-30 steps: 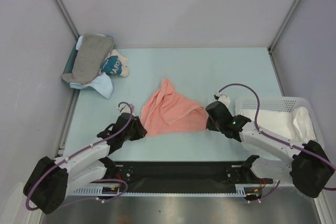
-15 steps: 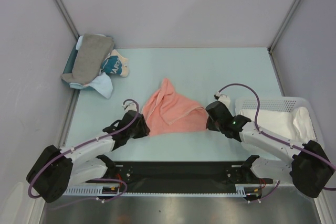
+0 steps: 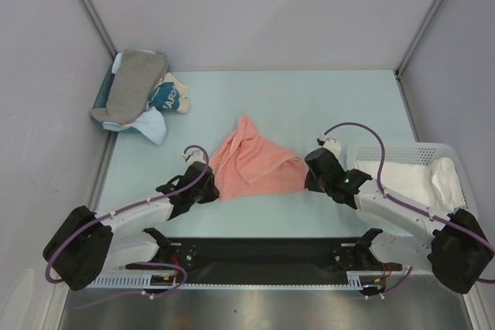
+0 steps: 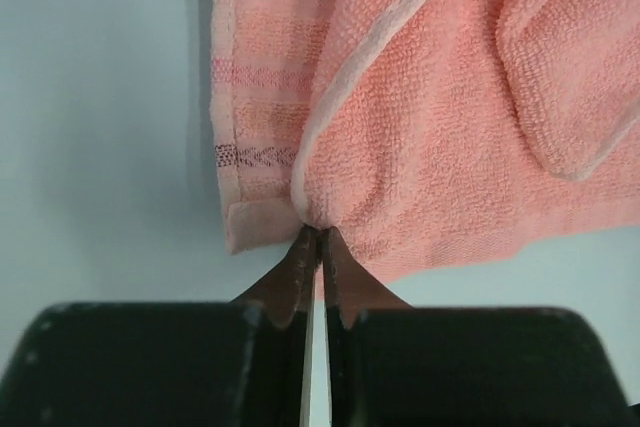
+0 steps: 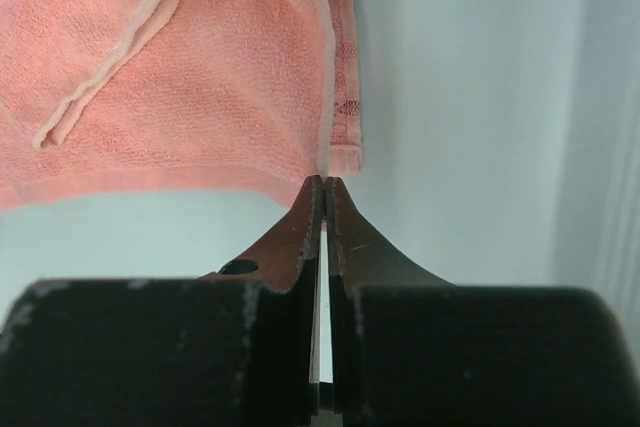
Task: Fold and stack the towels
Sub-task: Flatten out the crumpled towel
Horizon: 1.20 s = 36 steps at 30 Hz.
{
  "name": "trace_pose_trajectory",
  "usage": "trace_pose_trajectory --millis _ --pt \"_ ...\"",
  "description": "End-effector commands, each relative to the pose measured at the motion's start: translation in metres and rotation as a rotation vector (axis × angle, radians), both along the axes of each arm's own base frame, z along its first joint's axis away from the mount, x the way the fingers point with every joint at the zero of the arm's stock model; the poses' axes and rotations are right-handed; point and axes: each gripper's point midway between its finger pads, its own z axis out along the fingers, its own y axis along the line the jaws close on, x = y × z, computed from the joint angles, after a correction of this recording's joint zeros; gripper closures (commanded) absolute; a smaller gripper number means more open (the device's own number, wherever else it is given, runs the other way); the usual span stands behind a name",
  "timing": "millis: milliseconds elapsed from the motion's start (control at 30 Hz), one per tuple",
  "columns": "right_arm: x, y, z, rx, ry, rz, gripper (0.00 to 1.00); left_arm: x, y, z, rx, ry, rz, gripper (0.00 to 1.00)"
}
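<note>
My left claw [image 4: 318,237] and right claw [image 5: 323,187] pinch the towel [image 4: 430,127] by its corners.
I grip the hem at each tip, ready to fold it away.

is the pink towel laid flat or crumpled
Crumpled: the salmon-pink towel lies in a rough triangle with loose overlapping flaps. The left gripper and right gripper each pinch a near corner.
</note>
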Motion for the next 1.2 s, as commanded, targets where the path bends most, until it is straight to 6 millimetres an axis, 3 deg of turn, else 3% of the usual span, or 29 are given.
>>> trace_pose_trajectory --millis 0,67,167,200,300,333,367,400,500,533,567,600,633,700,733,767,800,833,900,933,967,1000,1167 --pt "0.014 0.008 0.026 0.038 -0.065 0.009 1.0 -0.005 -0.004 0.002 0.017 0.03 -0.047 0.99" --pt "0.017 0.01 0.035 0.058 -0.08 0.01 1.0 -0.001 -0.008 0.015 0.01 0.007 -0.059 1.0" --pt "0.025 0.014 0.066 0.102 -0.141 0.036 1.0 0.013 -0.019 0.054 -0.022 -0.067 -0.09 1.0" --pt "0.032 0.014 0.084 0.118 -0.174 0.04 1.0 0.018 -0.025 0.081 -0.052 -0.111 -0.112 1.0" --pt "0.037 0.017 0.117 0.167 -0.224 0.081 1.0 0.02 -0.029 0.125 -0.086 -0.183 -0.15 1.0" --pt "0.039 0.022 0.139 0.191 -0.261 0.111 1.0 0.026 -0.033 0.153 -0.111 -0.234 -0.155 1.0" --pt "0.038 0.022 0.15 0.202 -0.28 0.121 1.0 0.024 -0.031 0.163 -0.107 -0.243 -0.162 1.0" --pt "0.038 0.024 0.162 0.214 -0.304 0.139 1.0 0.028 -0.033 0.193 -0.129 -0.303 -0.172 1.0" --pt "0.038 0.022 0.212 0.244 -0.405 0.161 1.0 0.027 -0.029 0.232 -0.134 -0.371 -0.187 1.0" --pt "0.038 0.02 0.224 0.248 -0.428 0.164 1.0 0.027 -0.03 0.264 -0.165 -0.432 -0.192 1.0" --pt "0.036 0.019 0.252 0.266 -0.487 0.176 1.0 0.025 -0.029 0.276 -0.17 -0.447 -0.199 1.0" --pt "0.033 0.016 0.268 0.279 -0.521 0.179 1.0 0.023 -0.028 0.292 -0.172 -0.48 -0.215 1.0" --pt "0.03 0.014 0.284 0.289 -0.551 0.186 1.0 0.022 -0.027 0.323 -0.198 -0.537 -0.218 1.0" --pt "0.021 0.01 0.329 0.325 -0.646 0.204 1.0 0.018 -0.023 0.349 -0.196 -0.576 -0.23 1.0" --pt "0.016 0.006 0.345 0.338 -0.68 0.209 1.0 0.014 -0.019 0.381 -0.225 -0.638 -0.23 1.0" --pt "0.013 0.005 0.358 0.348 -0.707 0.218 1.0 0.012 -0.018 0.392 -0.229 -0.651 -0.236 1.0" --pt "0.005 0.0 0.388 0.368 -0.773 0.228 1.0 0.009 -0.016 0.406 -0.234 -0.677 -0.24 1.0" --pt "0.001 -0.002 0.399 0.376 -0.795 0.235 1.0 0.003 -0.012 0.434 -0.264 -0.73 -0.239 1.0" --pt "-0.014 -0.009 0.438 0.412 -0.879 0.255 1.0 -0.002 -0.012 0.455 -0.281 -0.766 -0.26 1.0" --pt "-0.019 -0.011 0.451 0.423 -0.906 0.262 1.0 -0.01 -0.007 0.48 -0.309 -0.816 -0.26 1.0" --pt "-0.023 -0.013 0.462 0.433 -0.929 0.268 1.0 -0.014 -0.006 0.49 -0.319 -0.836 -0.267 1.0" --pt "-0.034 -0.018 0.484 0.459 -0.979 0.277 1.0 -0.021 -0.004 0.51 -0.343 -0.878 -0.28 1.0" --pt "-0.056 -0.031 0.532 0.479 -1.102 0.3 1.0 -0.039 0.006 0.562 -0.401 -0.993 -0.297 0.99"
